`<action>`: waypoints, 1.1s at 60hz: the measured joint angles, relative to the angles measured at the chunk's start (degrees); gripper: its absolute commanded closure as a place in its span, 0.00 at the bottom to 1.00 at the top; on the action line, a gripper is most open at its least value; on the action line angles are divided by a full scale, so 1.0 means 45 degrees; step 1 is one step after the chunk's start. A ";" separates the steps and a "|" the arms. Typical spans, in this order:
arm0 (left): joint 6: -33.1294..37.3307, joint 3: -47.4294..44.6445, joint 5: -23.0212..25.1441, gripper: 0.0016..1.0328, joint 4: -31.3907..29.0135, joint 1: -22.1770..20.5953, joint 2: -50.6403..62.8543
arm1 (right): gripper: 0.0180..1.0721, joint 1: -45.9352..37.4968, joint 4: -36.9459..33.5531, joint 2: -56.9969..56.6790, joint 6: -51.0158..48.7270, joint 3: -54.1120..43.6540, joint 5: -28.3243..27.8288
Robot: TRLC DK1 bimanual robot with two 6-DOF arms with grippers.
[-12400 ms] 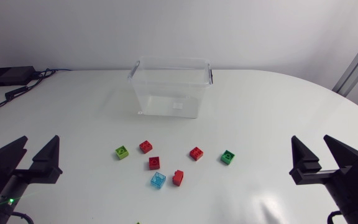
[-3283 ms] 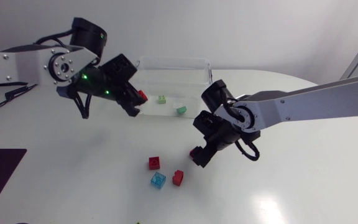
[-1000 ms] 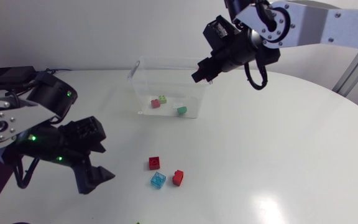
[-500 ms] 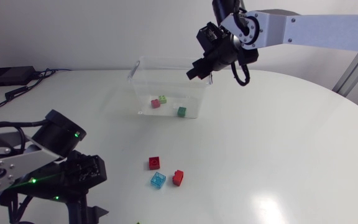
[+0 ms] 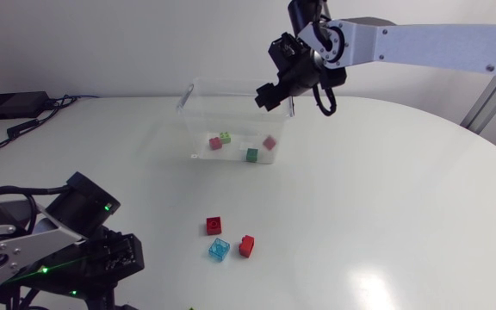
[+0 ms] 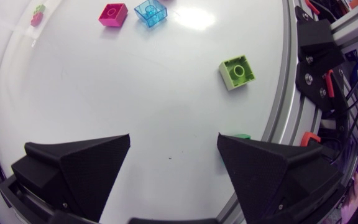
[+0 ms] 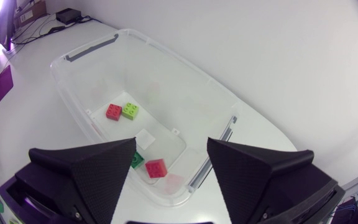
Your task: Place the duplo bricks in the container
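- Four bricks lay in the clear box (image 5: 231,108): a red brick (image 5: 216,143) just beside a light green brick (image 5: 226,137), a dark green brick (image 5: 251,155), and a fourth brick (image 5: 269,143), also red.
- On the table (image 5: 386,198) in front of the box lay a loose red brick (image 5: 214,226) and a blue brick (image 5: 219,250), with another red piece (image 5: 246,246) just beside the blue.
- The right gripper (image 5: 265,96) hung over the box's rim, fingers spread wide and empty.
- The left gripper (image 6: 174,138) sat low near the table's front edge, likewise spread and empty, with a lime brick (image 6: 237,71) ahead of it.
- That lime brick lay near the table's edge, so a careless finger could probably nudge it off.
- The blue brick and its red neighbour were so close that closing on one might knock the other.
- The left wrist view showed the lime brick whole, while the head view caught only a sliver.
- The right wrist view looked at a slant down onto the box floor; the head view saw those bricks only through the wall.
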 measured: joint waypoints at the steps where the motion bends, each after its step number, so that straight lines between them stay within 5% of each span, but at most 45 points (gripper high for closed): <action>1: 0.0000 0.0000 0.0000 0.05 -0.0039 0.0000 -0.0005 | 0.04 0.0000 0.0000 -0.0039 0.0000 0.0000 0.0000; 18: 0.0005 0.0000 -0.0131 0.05 -0.0743 -0.1613 0.0034 | 0.04 0.0087 0.0010 -0.1894 0.0000 -0.1433 0.0005; 33: 0.0010 0.0000 -0.0461 0.06 -0.0792 -0.2093 0.1287 | 0.04 0.0287 0.0068 -0.2535 0.0000 -0.2560 0.0000; 56: 0.0049 0.0146 -0.1044 0.06 0.0015 -0.2123 0.2934 | 0.04 0.0364 0.0107 -0.3206 0.0000 -0.3269 -0.0005; 66: 0.0345 0.0627 -0.1350 0.06 0.0408 -0.1127 0.3463 | 0.04 0.0364 0.0296 -0.3303 0.0000 -0.3706 -0.0005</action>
